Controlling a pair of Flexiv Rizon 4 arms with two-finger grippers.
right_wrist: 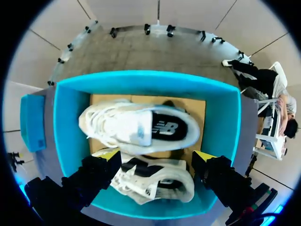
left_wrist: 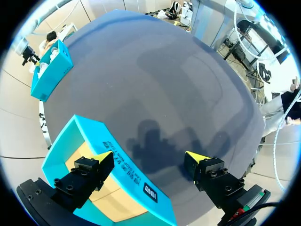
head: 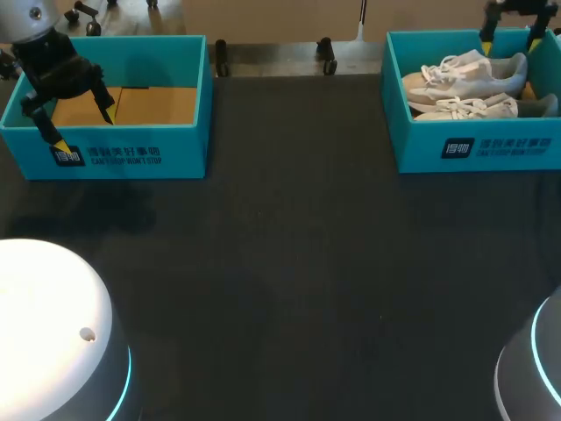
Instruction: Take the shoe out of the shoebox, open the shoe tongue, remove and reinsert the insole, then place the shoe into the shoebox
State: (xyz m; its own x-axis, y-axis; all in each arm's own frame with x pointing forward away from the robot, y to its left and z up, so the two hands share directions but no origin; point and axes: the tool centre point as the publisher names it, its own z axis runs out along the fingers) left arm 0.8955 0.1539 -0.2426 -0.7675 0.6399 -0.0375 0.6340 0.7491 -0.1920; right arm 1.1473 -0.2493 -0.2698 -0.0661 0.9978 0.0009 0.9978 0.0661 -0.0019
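Observation:
Two white shoes lie side by side in the teal shoebox (head: 478,145) at the far right: one (head: 465,74) towards the back, one (head: 469,107) nearer the front. My right gripper (head: 508,44) hangs open above that box. In the right wrist view its fingers straddle the nearer shoe (right_wrist: 155,181) from above and touch nothing, while the other shoe (right_wrist: 136,127) lies ahead of them inside the box (right_wrist: 141,77). My left gripper (head: 85,127) stands open over the front wall of a second teal box (head: 114,149) at the far left, with nothing held (left_wrist: 150,157).
The left box (left_wrist: 94,141) holds only its bare cardboard floor. Between the two boxes stretches the dark table top (head: 289,246). The round bases of my arms rise at the near left (head: 53,333) and near right (head: 535,368) corners.

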